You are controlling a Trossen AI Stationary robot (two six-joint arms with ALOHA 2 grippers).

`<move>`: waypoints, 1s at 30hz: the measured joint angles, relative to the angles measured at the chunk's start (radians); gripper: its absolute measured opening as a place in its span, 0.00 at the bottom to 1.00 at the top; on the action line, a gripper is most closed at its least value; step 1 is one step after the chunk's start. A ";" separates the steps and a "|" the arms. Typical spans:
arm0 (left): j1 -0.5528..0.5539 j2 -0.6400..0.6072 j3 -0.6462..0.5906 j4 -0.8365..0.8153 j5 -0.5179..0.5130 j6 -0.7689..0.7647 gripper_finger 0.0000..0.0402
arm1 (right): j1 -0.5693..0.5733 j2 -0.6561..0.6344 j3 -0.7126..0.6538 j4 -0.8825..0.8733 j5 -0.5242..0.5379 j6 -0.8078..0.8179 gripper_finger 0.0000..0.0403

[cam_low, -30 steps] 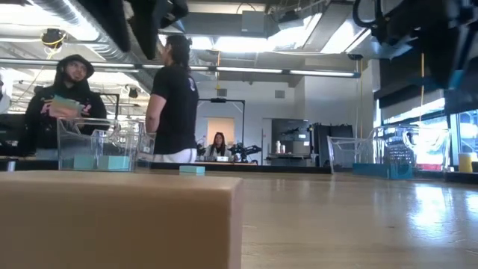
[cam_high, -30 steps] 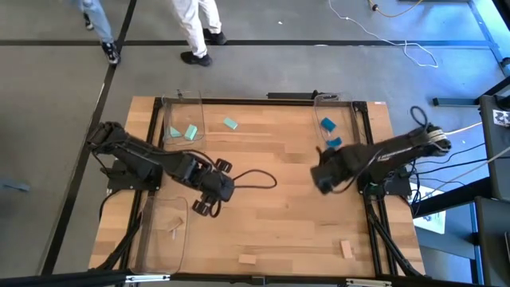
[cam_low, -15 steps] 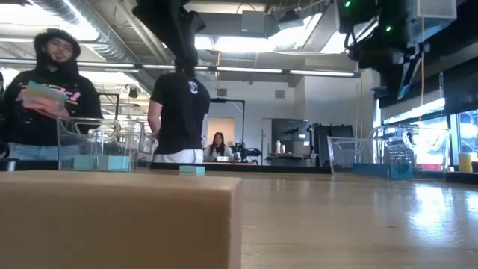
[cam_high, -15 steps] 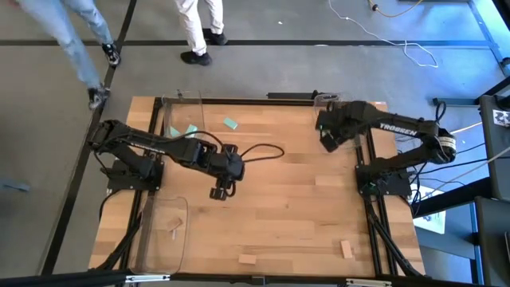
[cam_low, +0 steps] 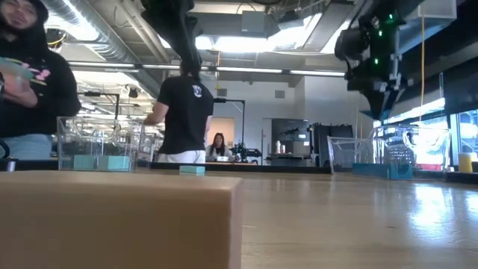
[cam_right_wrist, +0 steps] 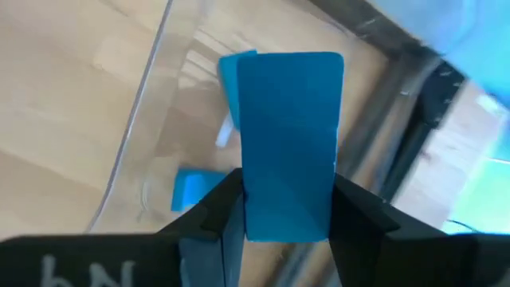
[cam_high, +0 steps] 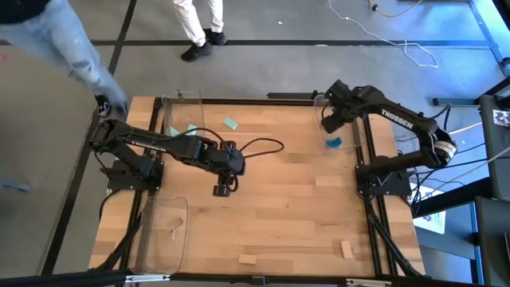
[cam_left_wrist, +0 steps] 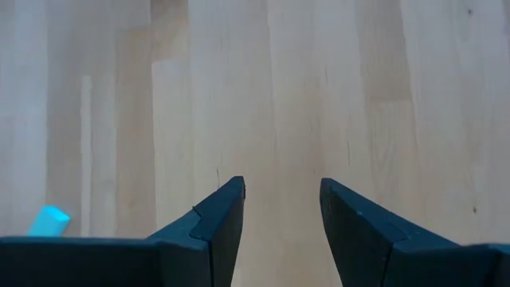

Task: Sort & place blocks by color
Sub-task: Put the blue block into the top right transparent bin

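Nearest me, along the near edge of the wooden table (cam_high: 279,223), two pale wood blocks lie apart from each other: one (cam_high: 248,258) toward the middle and one (cam_high: 347,249) toward the right. A third wood block (cam_high: 173,232) sits inside the clear tray (cam_high: 162,209) at the near left.

Farther in, around mid-table, the left gripper (cam_high: 222,189) hangs over bare boards with its fingers (cam_left_wrist: 219,219) parted and nothing between them. Its wrist view catches the corner of a mint-teal block (cam_left_wrist: 46,220) lying on the wood off to one side.

At the far left, a second clear tray (cam_high: 199,104) holds two mint-teal blocks (cam_high: 182,131), and another mint-teal block (cam_high: 230,123) rests on the table just to the right of that tray.

At the far right, the right gripper (cam_high: 328,119) is raised over the clear tray (cam_high: 319,100) there, clamped on a deep blue block (cam_right_wrist: 289,143) that stands upright between its fingers. Below it in the tray, the wrist view shows two more blue pieces, and from above one blue block (cam_high: 334,143) shows at the tray's near end.

Beyond the table, a person in white trousers (cam_high: 195,20) stands on the grey floor, and another person in light jeans (cam_high: 76,56) is close to the far-left corner.
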 joint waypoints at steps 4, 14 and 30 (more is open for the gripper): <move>0.000 0.000 0.000 0.000 -0.020 -0.001 0.39 | -0.063 0.000 -0.108 0.115 -0.056 -0.029 0.33; 0.001 0.000 0.000 0.000 -0.020 -0.004 0.39 | -0.136 0.000 -0.303 0.329 -0.103 -0.052 0.33; 0.009 0.000 0.000 0.000 -0.020 -0.006 0.39 | -0.135 0.000 -0.315 0.381 -0.091 -0.028 0.44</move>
